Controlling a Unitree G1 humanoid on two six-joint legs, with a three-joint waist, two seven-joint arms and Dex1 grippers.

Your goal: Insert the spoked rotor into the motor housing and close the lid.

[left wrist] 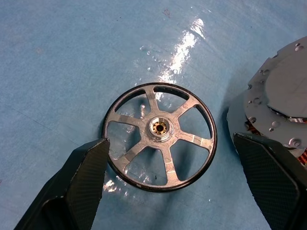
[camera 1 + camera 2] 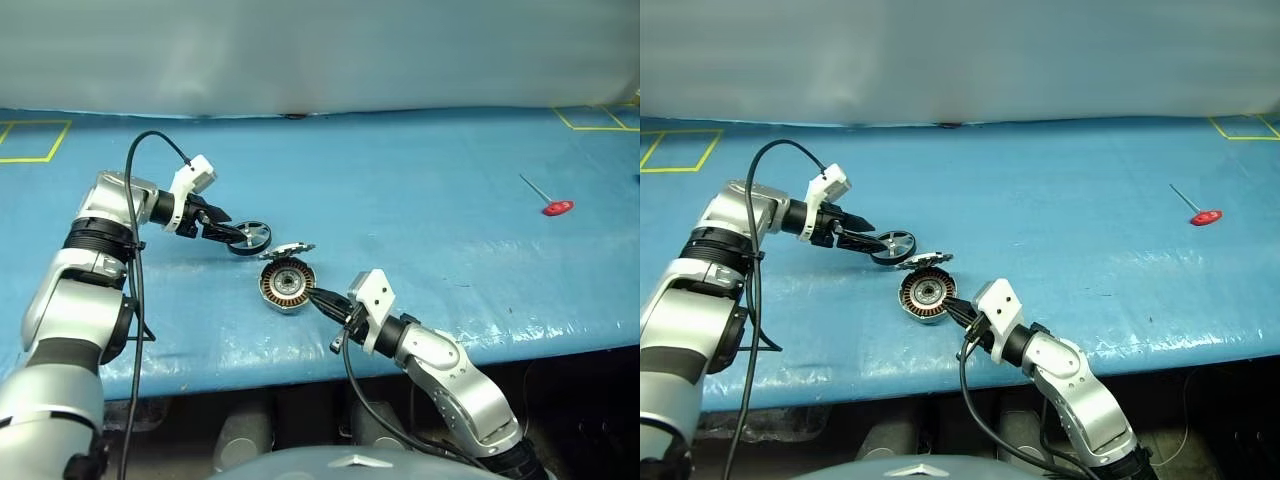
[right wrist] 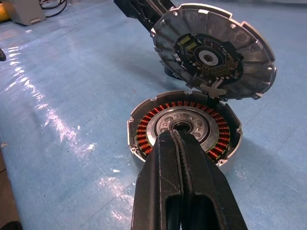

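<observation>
The rotor [image 1: 159, 137] lies flat on the blue table [image 2: 420, 190], just beside the housing [image 2: 286, 283], with the left gripper [image 1: 172, 163] spread wide, one finger [image 1: 84, 179] on either side of it and one touching its rim. The housing sits near the table's front edge with its copper windings showing, and its lid [image 3: 215, 50] stands tilted open at the far rim. The right gripper [image 3: 181, 143], clenched and empty, has its tips at the housing's right-hand rim; a red-handled tool [image 2: 551, 200] lies well apart.

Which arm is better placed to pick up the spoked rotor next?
Left. Its open end effector already straddles the spoked rotor, while the right end effector is shut, resting at the motor housing.
</observation>
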